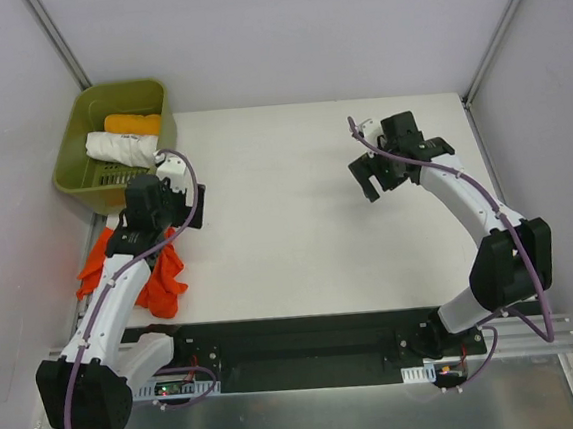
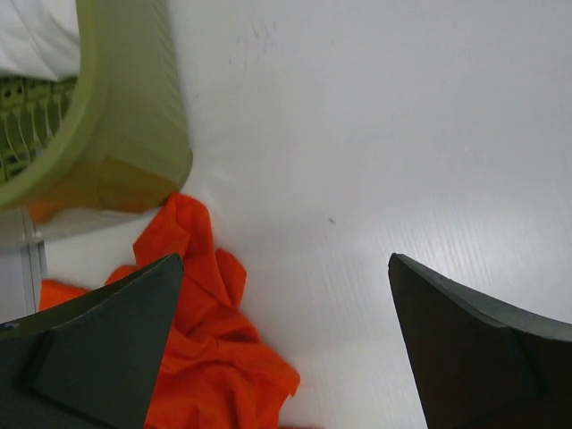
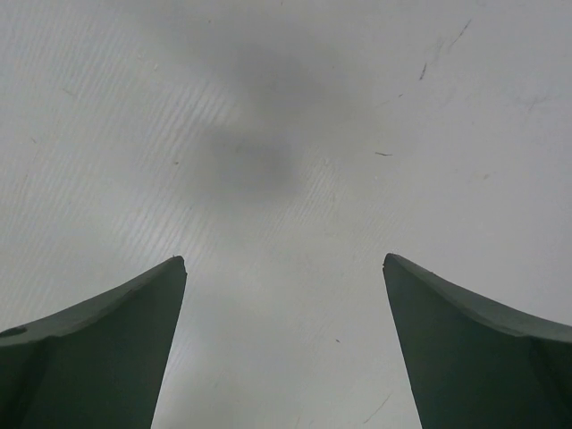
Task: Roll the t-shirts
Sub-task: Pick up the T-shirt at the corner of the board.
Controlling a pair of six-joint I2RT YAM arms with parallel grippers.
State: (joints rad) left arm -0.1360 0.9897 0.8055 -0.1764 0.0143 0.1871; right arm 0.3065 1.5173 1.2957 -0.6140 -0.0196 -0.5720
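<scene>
- The t-shirt point(image 1: 162, 286) is a crumpled red-orange heap at the left edge of the worktop point(image 1: 301, 263), toward the near side. Part of it spills out past that edge.
- The left arm crosses above the heap and hides its middle in the top view.
- In the left wrist view, the cloth's far tip lies just beside the near corner of the green basket point(image 1: 70, 168).
- The basket sits at the far-left corner and holds an orange roll point(image 1: 133, 122) with a white roll point(image 1: 120, 149) just nearer.
- The left fingers point(image 2: 107, 349) are spread wide and hold nothing. They hang over the left margin, one of them over the shirt and the other over bare worktop. The basket wall is close on their far-left side.
- The right fingers point(image 3: 98, 357) are also spread wide and empty. They hover above bare white surface on the far-right part of the worktop, well in from its right edge and short of the far edge.
- Between the two arms, the centre of the worktop is open from near to far.
- A black base plate point(image 1: 298, 349) runs along the near edge between the arm bases.
- Pale wall panels stand close behind the far edge and on both sides.
</scene>
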